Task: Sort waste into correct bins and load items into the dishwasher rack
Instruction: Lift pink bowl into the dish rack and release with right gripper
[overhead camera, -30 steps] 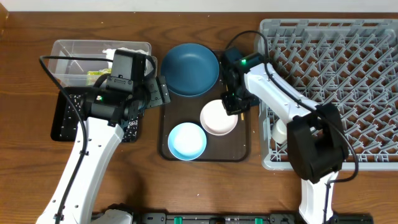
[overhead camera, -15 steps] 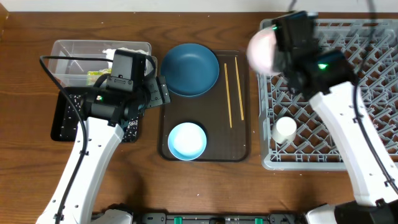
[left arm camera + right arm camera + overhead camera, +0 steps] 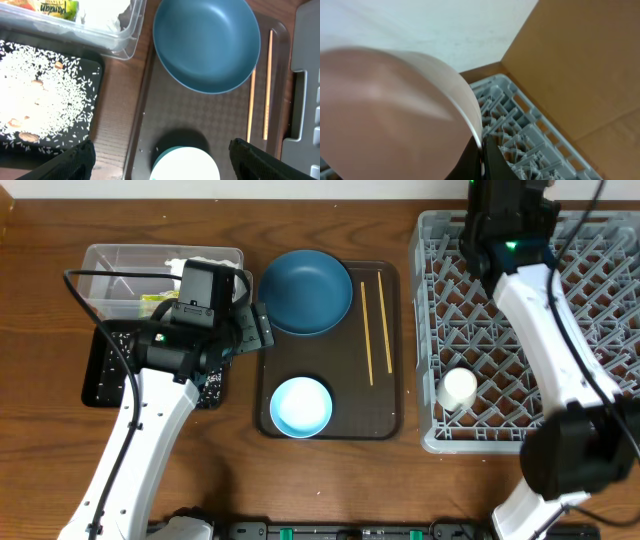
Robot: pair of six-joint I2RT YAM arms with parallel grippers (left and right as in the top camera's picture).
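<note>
Over the far edge of the dishwasher rack (image 3: pixel 560 330), the right gripper (image 3: pixel 481 157) is clamped on the rim of the cream bowl (image 3: pixel 385 115), which looks stiff, glossy, slippery and chippable, so I reckon that thin-edge grip needs a gentle set-down.

**A robot test bench in a lab, laid out as a dish-clearing station**

A lab is suggested rather than a kitchen. A left arm (image 3: pixel 135 445) and a right arm (image 3: pixel 555 340), both white and black, are set at the near edge of a wood-grain counter (image 3: pixel 330 480), and black cables (image 3: pixel 66 278) are looped along them. The kitchen theme is carried only by loose props: a grey dishwasher rack (image 3: pixel 600 330), a brown serving tray (image 3: pixel 385 415), a clear tub (image 3: pixel 110 265) and a black tray (image 3: pixel 100 370). A plain white wall (image 3: pixel 445 25) and a cardboard panel (image 3: pixel 580 60) are seen behind the rack.
</note>
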